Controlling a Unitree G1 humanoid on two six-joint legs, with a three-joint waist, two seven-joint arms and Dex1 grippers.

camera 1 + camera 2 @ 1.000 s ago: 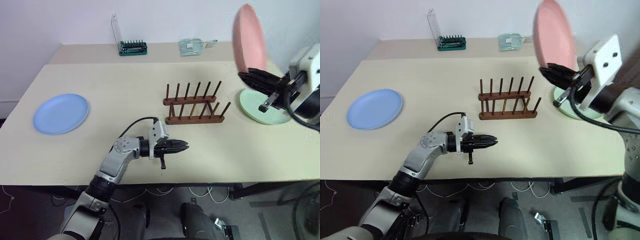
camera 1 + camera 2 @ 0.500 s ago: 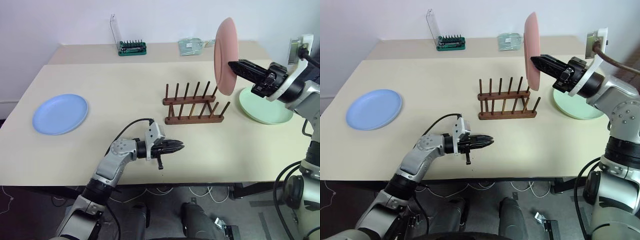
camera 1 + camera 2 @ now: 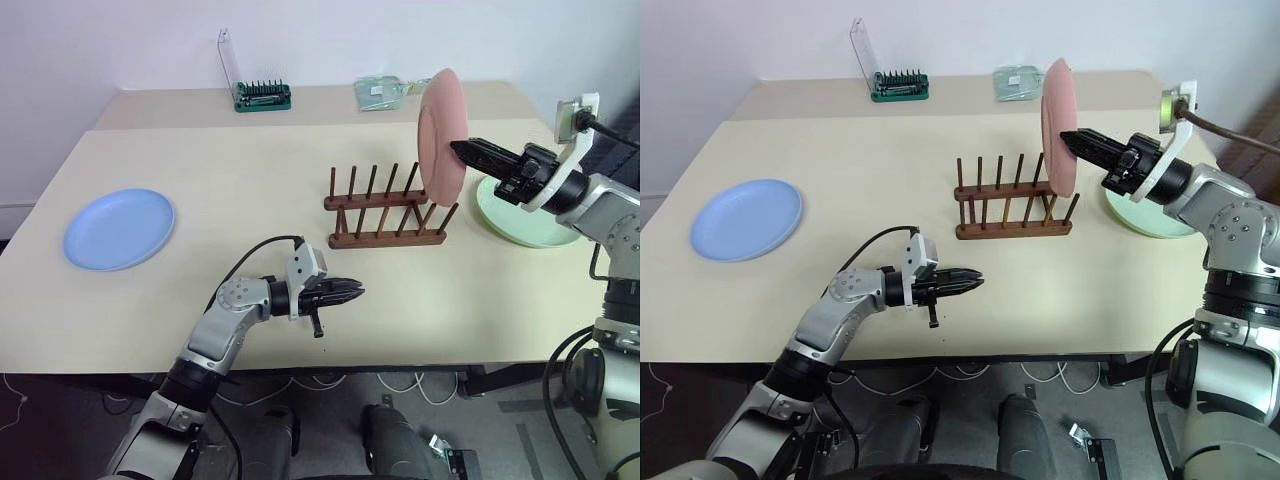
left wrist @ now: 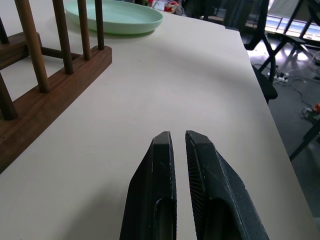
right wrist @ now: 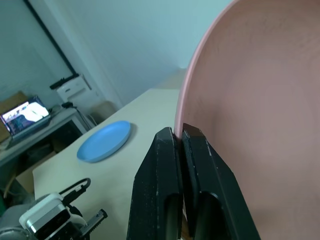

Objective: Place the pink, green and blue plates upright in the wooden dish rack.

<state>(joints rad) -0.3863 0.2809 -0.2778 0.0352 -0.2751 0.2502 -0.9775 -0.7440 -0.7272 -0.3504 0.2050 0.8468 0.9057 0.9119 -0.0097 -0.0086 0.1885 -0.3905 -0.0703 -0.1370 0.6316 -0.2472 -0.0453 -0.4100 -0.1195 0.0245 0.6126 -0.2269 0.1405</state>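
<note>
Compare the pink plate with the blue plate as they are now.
The pink plate stands on edge in the air, above the right end of the wooden rack; the blue plate lies flat on the table, far to the left. The right pincer is clamped on the pink plate's rim; nothing touches the blue plate. Both are plain, round and look similar in size.

The robot's left arm reaches low across its front, wrist bent so the left gripper [image 3: 352, 292] points level toward its right, black fingers pressed together and holding nothing. The right arm is raised and extended, its right gripper [image 3: 462, 148] pointing leftward, fingers clamped on the pink plate [image 3: 441, 135], which it holds on edge.
</note>
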